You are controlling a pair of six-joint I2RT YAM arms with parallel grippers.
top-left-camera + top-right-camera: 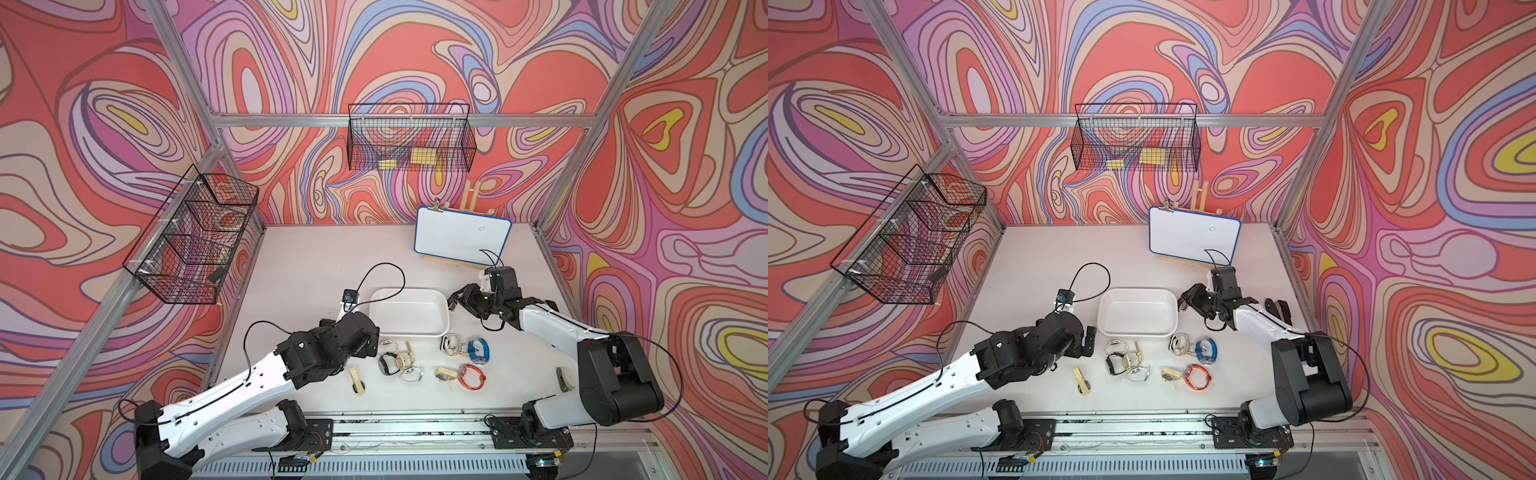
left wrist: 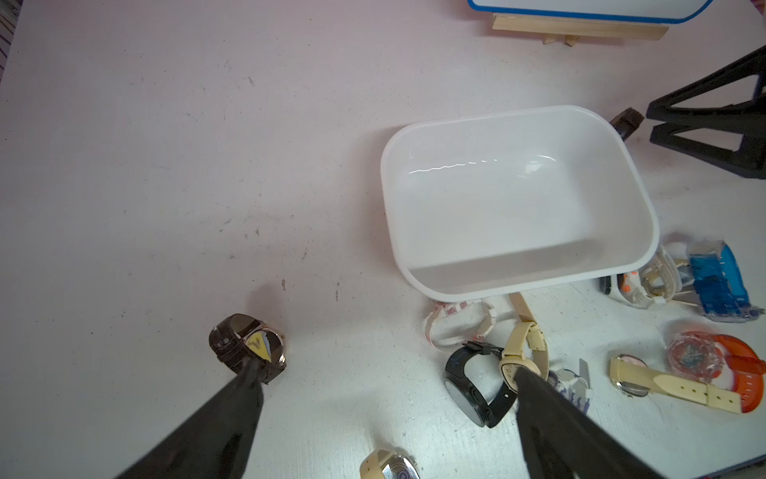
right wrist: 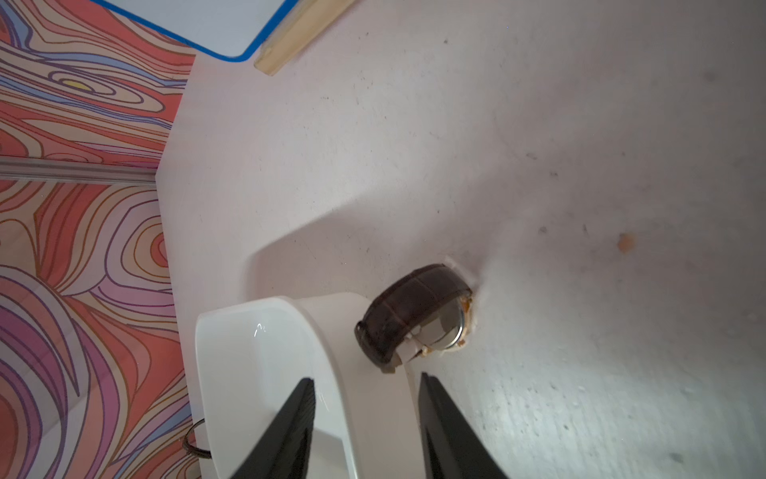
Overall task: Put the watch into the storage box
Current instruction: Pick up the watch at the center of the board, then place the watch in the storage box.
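Note:
The storage box point(image 1: 409, 312) point(image 1: 1138, 311) point(image 2: 497, 207) is a shallow white tray in the middle of the table, with nothing in it. A watch with a dark brown strap and a silvery case point(image 3: 414, 315) point(image 2: 626, 122) stands on the table against the box's right outer wall. My right gripper point(image 3: 367, 377) point(image 1: 452, 300) hovers just short of that watch. Its jaws are apart, one finger over the inside of the box and one outside its wall, and hold nothing. My left gripper point(image 2: 387, 373) is wide open and high over the table, left of the box's near side.
Several loose watches lie in front of the box: black point(image 1: 386, 365), blue point(image 1: 478, 351), orange point(image 1: 471, 377) and beige point(image 1: 357, 378). A brown watch with a yellow face point(image 2: 248, 348) sits by one left finger. A whiteboard point(image 1: 463, 237) stands behind; wire baskets point(image 1: 409, 139) point(image 1: 193, 241) hang on the walls.

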